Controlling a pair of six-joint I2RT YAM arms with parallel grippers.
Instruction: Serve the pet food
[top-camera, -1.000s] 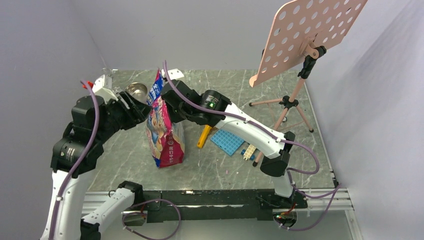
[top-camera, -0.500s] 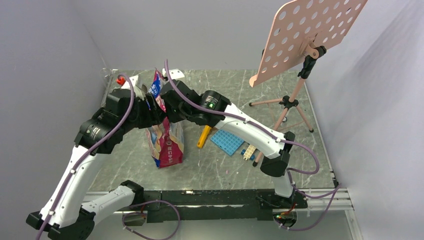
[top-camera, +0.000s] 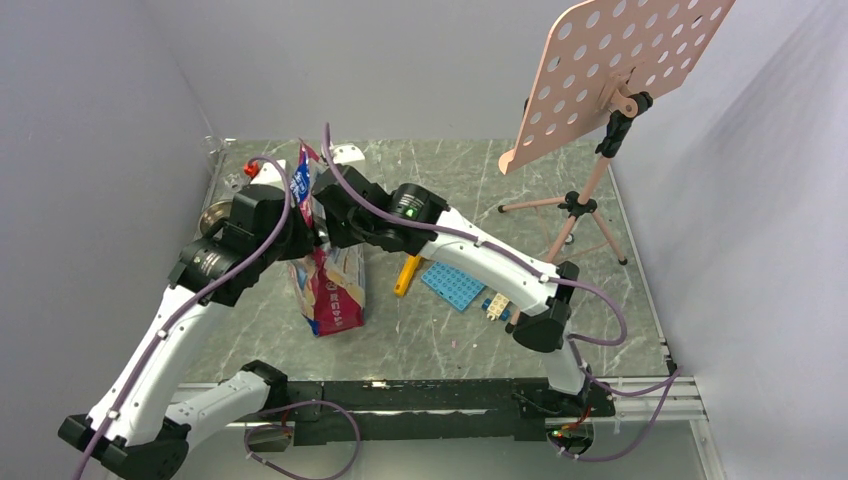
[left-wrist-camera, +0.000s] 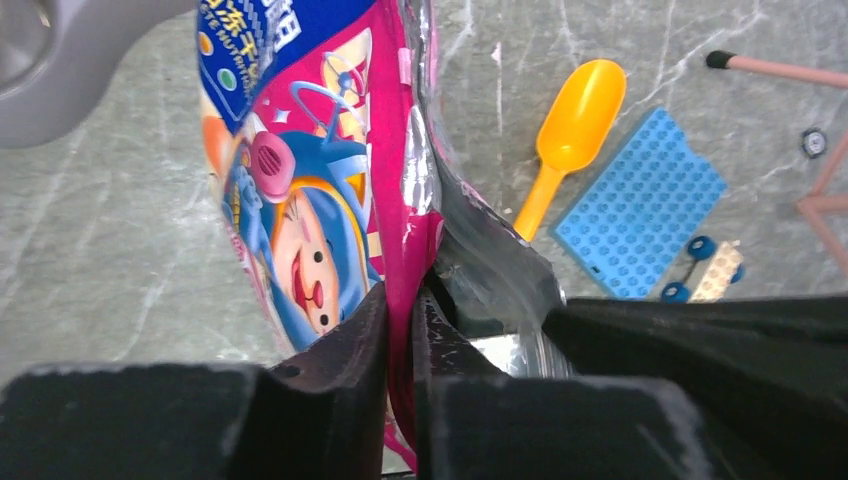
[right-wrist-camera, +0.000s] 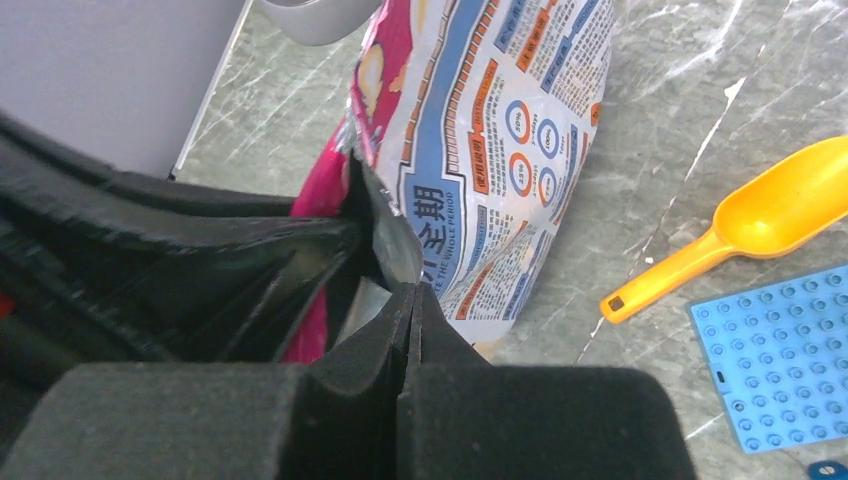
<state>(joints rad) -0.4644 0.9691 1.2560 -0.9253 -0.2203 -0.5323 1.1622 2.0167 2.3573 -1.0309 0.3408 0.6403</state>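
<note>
Pet food itself isn't visible, presumably inside the pouch (top-camera: 326, 290), which stands upright on the table (top-camera: 450, 340), mid-left, betw. the two arms. Left tool (left-wrist-camera: 400, 305) is pinched tight on the pink front wall at the top rim. Right tool (right-wrist-camera: 410, 305) is clamped on the rim of the opposite, text-printed wall. Mouth looks slightly parted, w/ silver lining showing. Step, I'd judge: pulling the top open; no pour or scoop begun yet.

Handling: pouch is thin glossy film, so soft, slippery & quick to crease. W/ loose kibble inside it's prob. bottom-heavy & the contents will shift, so an uneven tug could slump or tip it. Best hold is the flat rim strip, one wall per tool.

Orange scoop (left-wrist-camera: 570, 140) lies on the table just right of the pouch. Steel bowl (top-camera: 213, 214) sits far left, partly hidden by the left arm.
</note>
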